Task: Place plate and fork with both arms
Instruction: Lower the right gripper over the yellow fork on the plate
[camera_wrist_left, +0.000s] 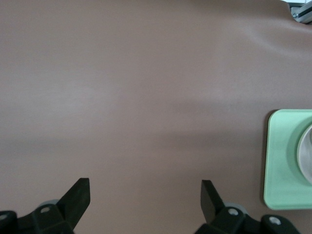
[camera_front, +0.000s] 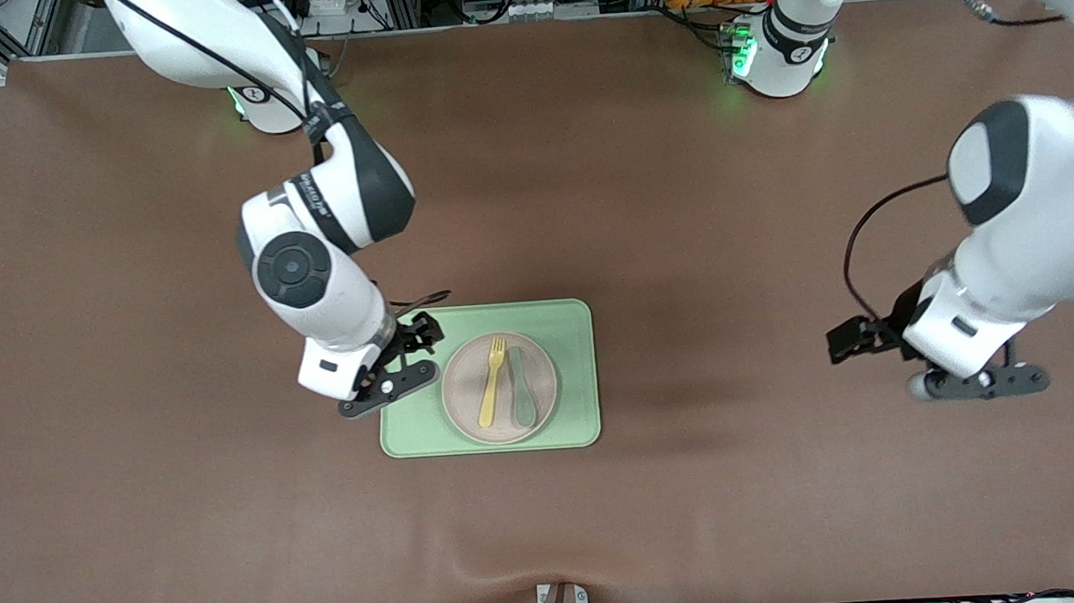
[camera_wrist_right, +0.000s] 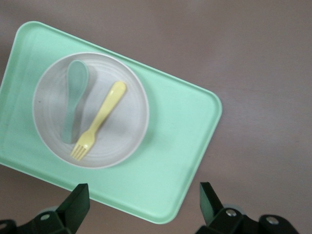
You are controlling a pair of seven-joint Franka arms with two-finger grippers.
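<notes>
Pale-yellow fork (camera_front: 493, 381) lies flat on the plate (camera_front: 469, 406), side by side with a grey-green spoon (camera_front: 522, 386) on its left-arm side — tines pointing toward the robot bases. Plate sits inside the light-green tray (camera_front: 575, 374), roughly centred and flat. Tray rests on the brown table (camera_front: 186, 509), about mid-length and nearer the front camera than the bases.

Right gripper (camera_front: 391, 387) hangs over the tray edge at the right arm's end, just beside the plate rim. In the right wrist view its fingers (camera_wrist_right: 78, 202) are spread wide, with the tray's corner between them; fork (camera_wrist_right: 98, 122) and plate (camera_wrist_right: 124, 141) lie clear of the tips, not between them. Nothing pinched, nothing touched.

Left gripper (camera_front: 985, 384) is over bare table toward the left arm's end, well apart from the tray. Left wrist view: fingers (camera_wrist_left: 78, 195) spread wide, only brown table between them — tray (camera_wrist_left: 280, 161) just shows at the picture's edge with a sliver of the plate. Empty, moving.
</notes>
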